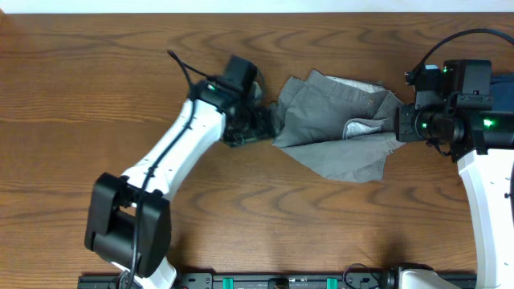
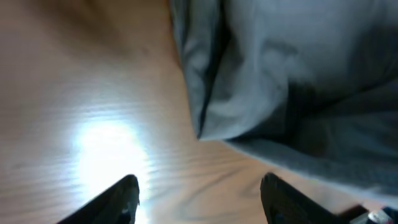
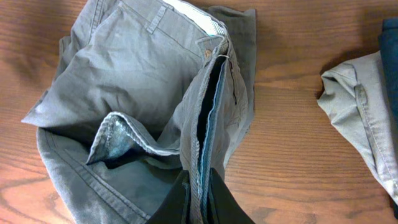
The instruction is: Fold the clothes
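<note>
The grey shorts [image 1: 337,128] lie crumpled on the wooden table between the two arms, pale waistband lining showing at the top. My left gripper [image 1: 259,120] sits at the shorts' left edge; in the left wrist view its fingers [image 2: 199,196] are spread apart over bare wood, with the grey cloth [image 2: 292,87] just ahead, not held. My right gripper [image 1: 399,124] is at the shorts' right edge. In the right wrist view its fingers [image 3: 199,193] are shut on a folded edge of the shorts [image 3: 143,68].
Other folded garments, one pale grey [image 3: 360,118] and one dark blue [image 3: 390,56], lie to the right in the right wrist view. The arm bases stand along the table's front edge [image 1: 281,281].
</note>
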You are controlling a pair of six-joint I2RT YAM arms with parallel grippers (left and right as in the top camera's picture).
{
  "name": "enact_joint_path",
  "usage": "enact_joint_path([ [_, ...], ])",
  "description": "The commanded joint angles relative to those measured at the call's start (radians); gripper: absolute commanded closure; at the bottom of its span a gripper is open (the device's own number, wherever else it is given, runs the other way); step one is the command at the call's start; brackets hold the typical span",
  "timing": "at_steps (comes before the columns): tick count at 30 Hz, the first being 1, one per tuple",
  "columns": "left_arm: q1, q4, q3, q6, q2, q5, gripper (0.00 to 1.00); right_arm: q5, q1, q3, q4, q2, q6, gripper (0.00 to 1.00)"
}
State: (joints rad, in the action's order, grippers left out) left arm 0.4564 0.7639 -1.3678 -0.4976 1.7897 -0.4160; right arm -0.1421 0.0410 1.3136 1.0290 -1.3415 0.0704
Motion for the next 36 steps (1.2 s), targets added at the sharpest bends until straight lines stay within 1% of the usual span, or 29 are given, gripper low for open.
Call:
enact_joint_path([
  [1, 0.021, -0.068, 0.044, -0.073, 0.008, -0.021, 0.36, -0.012, 0.011, 0.010, 0.005, 0.000, 0.013, 0.93],
  [8, 0.060, -0.204, 0.107, -0.124, 0.011, -0.014, 0.36, -0.012, 0.011, 0.010, 0.010, 0.000, 0.013, 0.94],
  [12, 0.062, -0.217, 0.109, -0.179, 0.037, -0.010, 0.36, -0.012, 0.011, 0.010, 0.014, 0.000, 0.013, 0.94],
  [20, 0.062, -0.237, 0.109, -0.245, 0.101, -0.011, 0.36, -0.012, 0.011, 0.010, 0.021, 0.000, 0.013, 0.94],
  [21, 0.062, -0.248, 0.109, -0.245, 0.101, -0.011, 0.37, -0.012, 0.011, 0.010, 0.021, 0.000, 0.013, 0.94],
  [24, 0.062, -0.304, 0.109, -0.245, 0.101, -0.010, 0.45, -0.012, 0.011, 0.010, 0.022, 0.000, 0.013, 0.94],
  [26, 0.062, -0.345, 0.109, -0.245, 0.101, -0.010, 0.48, -0.012, 0.011, 0.010, 0.024, 0.000, 0.013, 0.95],
  [28, 0.062, -0.351, 0.109, -0.245, 0.101, -0.010, 0.56, -0.011, 0.011, 0.010, 0.027, 0.000, 0.013, 0.95],
  [36, 0.084, -0.272, 0.109, -0.245, 0.101, -0.010, 0.57, -0.011, 0.011, 0.010, 0.026, 0.000, 0.013, 0.95],
])
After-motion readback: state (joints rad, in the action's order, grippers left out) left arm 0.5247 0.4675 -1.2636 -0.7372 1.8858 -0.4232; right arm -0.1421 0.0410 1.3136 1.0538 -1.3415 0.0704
